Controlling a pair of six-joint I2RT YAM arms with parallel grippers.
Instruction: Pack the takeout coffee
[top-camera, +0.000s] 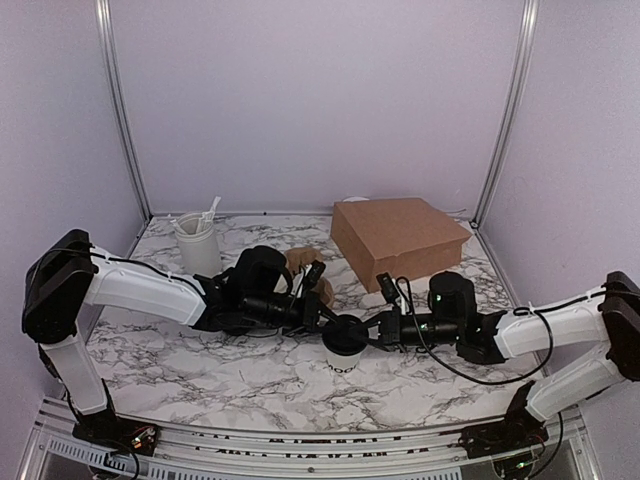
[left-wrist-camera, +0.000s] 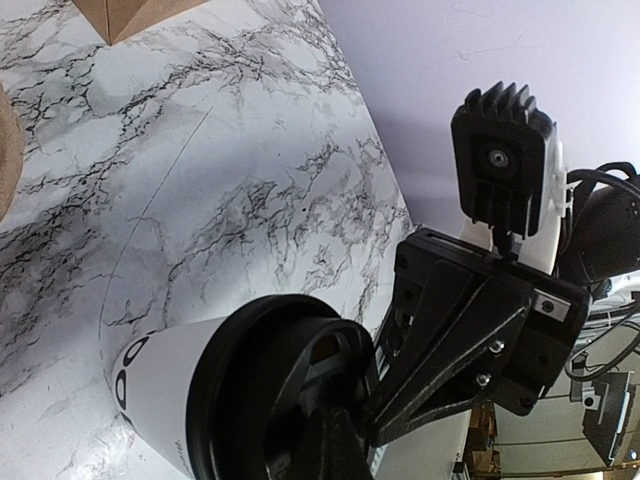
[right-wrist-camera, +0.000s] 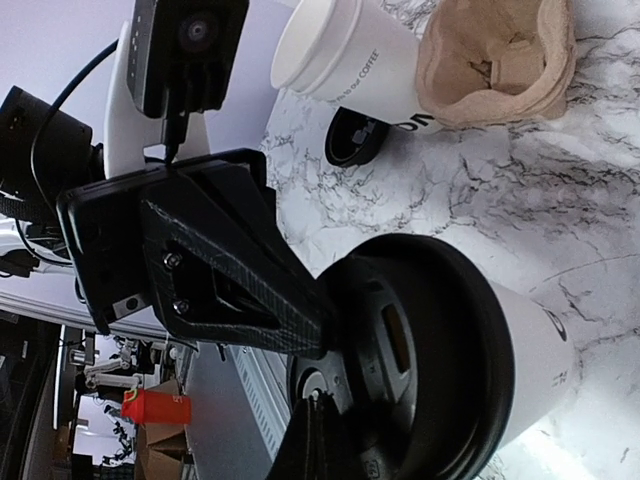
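The takeout coffee, a small white paper cup with dark lettering and a black lid, stands upright near the table's middle front. My left gripper reaches in from the left and my right gripper from the right; both meet over the lid. In the left wrist view the cup fills the lower left, and my left gripper is shut with its tip on the lid's top. In the right wrist view my right gripper is shut too, its tip against the lid.
A brown moulded-pulp carrier sits behind the left arm; the right wrist view shows a second, lidless white cup and a loose black lid beside it. A white tumbler with cutlery stands back left. A brown cardboard box lies back right.
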